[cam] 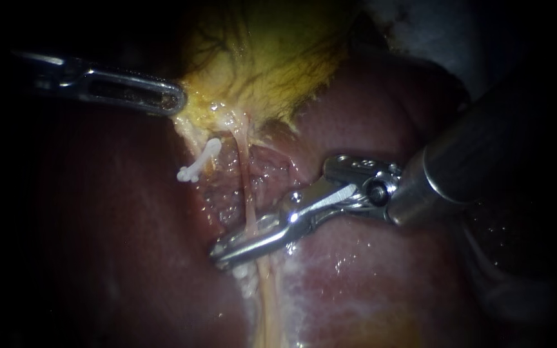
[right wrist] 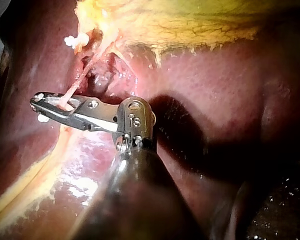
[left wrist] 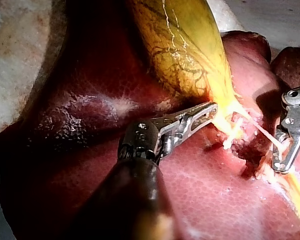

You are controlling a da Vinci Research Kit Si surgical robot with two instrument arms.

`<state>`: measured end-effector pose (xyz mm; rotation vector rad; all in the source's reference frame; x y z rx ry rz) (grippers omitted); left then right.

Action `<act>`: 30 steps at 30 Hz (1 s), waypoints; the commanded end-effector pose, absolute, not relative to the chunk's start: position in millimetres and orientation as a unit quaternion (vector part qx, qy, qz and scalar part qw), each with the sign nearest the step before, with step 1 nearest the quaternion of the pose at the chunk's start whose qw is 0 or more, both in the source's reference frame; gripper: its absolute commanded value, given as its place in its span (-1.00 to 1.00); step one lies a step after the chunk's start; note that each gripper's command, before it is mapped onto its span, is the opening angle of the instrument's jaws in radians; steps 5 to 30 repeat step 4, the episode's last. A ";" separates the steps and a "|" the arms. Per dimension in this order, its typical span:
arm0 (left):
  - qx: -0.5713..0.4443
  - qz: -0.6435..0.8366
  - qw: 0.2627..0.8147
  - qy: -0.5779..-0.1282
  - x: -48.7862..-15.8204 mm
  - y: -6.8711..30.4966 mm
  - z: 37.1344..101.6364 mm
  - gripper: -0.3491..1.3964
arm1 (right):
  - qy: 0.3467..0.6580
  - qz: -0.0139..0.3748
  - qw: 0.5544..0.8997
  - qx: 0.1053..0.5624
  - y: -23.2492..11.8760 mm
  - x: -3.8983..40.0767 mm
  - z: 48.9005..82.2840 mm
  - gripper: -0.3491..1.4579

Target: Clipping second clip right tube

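Nearest the endoscope, the right instrument (cam: 227, 251) enters from 3 o'clock. Its jaws reach toward 8 o'clock and are clenched on the right tube (cam: 247, 193). This thin pink strand runs from the gallbladder (cam: 259, 58) at 12 o'clock down over the liver (cam: 369, 283). The right wrist view shows more than the endoscope does: the tube enters the slot between the jaws near their tip, and a white bit (right wrist: 42, 118) lies just under that tip. Beyond, at 10 o'clock from the jaws, a white clip (cam: 198, 162) sits across a paler strand beside the tube. Farthest, the left instrument (cam: 174, 100) comes in from 9 o'clock. The left wrist view shows its jaws gripping the gallbladder's yellow lower edge, which the endoscope leaves unclear.
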<state>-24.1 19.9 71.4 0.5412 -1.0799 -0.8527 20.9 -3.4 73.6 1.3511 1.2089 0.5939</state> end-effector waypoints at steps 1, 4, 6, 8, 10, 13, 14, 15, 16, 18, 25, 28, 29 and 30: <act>0.247 -0.389 0.739 -0.492 -24.1 19.9 71.4 -1.00 | 0.517 0.254 0.579 0.578 -3.4 20.8 73.6 -1.00; 0.247 -0.389 0.739 -0.492 -24.1 19.9 71.4 -1.00 | 0.517 0.253 0.579 0.578 -3.4 20.8 73.7 -1.00; 0.247 -0.389 0.739 -0.492 -24.1 19.9 71.4 -1.00 | 0.517 0.253 0.579 0.578 -3.4 20.8 73.7 -1.00; 0.247 -0.389 0.739 -0.492 -24.1 19.9 71.4 -1.00 | 0.517 0.253 0.579 0.578 -3.4 20.8 73.7 -1.00; 0.247 -0.389 0.739 -0.492 -24.1 19.9 71.4 -1.00 | 0.517 0.253 0.579 0.578 -3.4 20.8 73.7 -1.00; 0.247 -0.389 0.739 -0.492 -24.1 19.9 71.4 -1.00 | 0.517 0.253 0.579 0.578 -3.4 20.8 73.7 -1.00; 0.247 -0.389 0.739 -0.492 -24.1 19.9 71.4 -1.00 | 0.517 0.253 0.579 0.578 -3.4 20.8 73.7 -1.00; 0.247 -0.389 0.739 -0.492 -24.1 19.9 71.4 -1.00 | 0.517 0.253 0.579 0.578 -3.4 20.8 73.7 -1.00; 0.247 -0.389 0.739 -0.492 -24.1 19.9 71.4 -1.00 | 0.517 0.253 0.579 0.578 -3.4 20.8 73.7 -1.00; 0.247 -0.389 0.739 -0.492 -24.1 19.9 71.4 -1.00 | 0.517 0.253 0.579 0.578 -3.4 20.8 73.7 -1.00; 0.247 -0.389 0.739 -0.492 -24.1 19.9 71.4 -1.00 | 0.517 0.253 0.579 0.578 -3.4 20.8 73.7 -1.00; 0.247 -0.389 0.739 -0.492 -24.1 19.9 71.4 -1.00 | 0.517 0.253 0.579 0.578 -3.4 20.8 73.7 -1.00; 0.247 -0.389 0.739 -0.492 -24.1 19.9 71.4 -1.00 | 0.517 0.253 0.579 0.578 -3.4 20.8 73.7 -1.00; 0.247 -0.389 0.739 -0.492 -24.1 19.9 71.4 -1.00 | 0.517 0.253 0.579 0.578 -3.4 20.8 73.7 -1.00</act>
